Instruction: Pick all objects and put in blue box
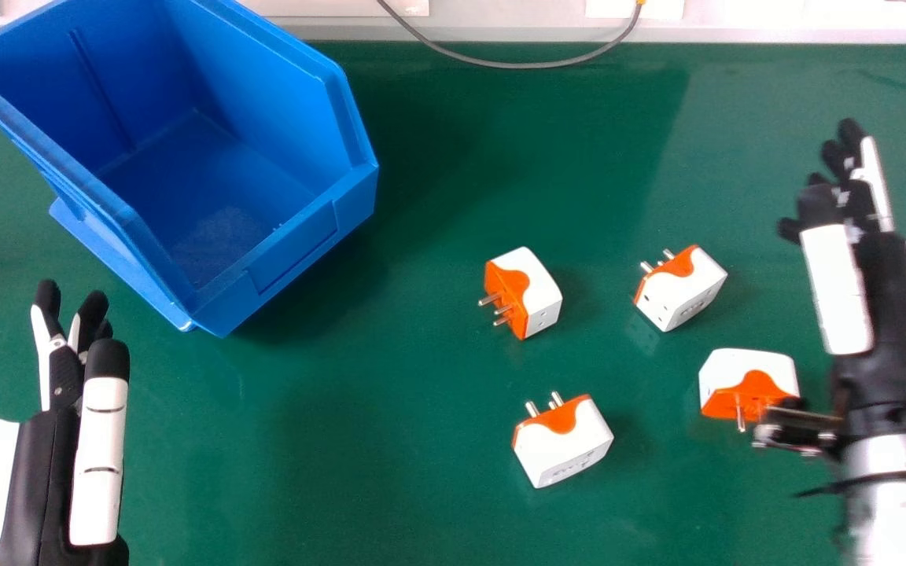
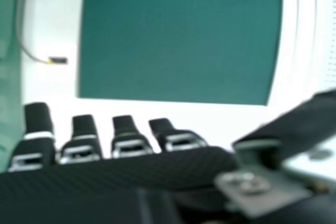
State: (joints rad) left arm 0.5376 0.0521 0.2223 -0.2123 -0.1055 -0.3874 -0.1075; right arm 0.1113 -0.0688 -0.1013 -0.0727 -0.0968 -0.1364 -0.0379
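Note:
In the head view, my left hand [image 1: 60,393] is at the lower left, open and holding nothing, below the blue box [image 1: 296,244]. My right hand [image 1: 885,275] is at the right side, its fingers [image 1: 846,157] relaxed and empty; the right hand view also shows this hand [image 2: 126,145]. Several white and orange plug adapters lie on the green table: one [image 1: 543,295] near the middle, one [image 1: 689,291] to its right, one [image 1: 567,448] lower down, and one [image 1: 748,373] just left of my right wrist, which slightly overlaps it. The box's visible floor is bare.
The green table [image 1: 327,472] spreads under everything. A grey cable [image 1: 500,63] loops over its far edge, where a pale ledge [image 1: 500,33] runs. The box wall stands between its inside and the adapters.

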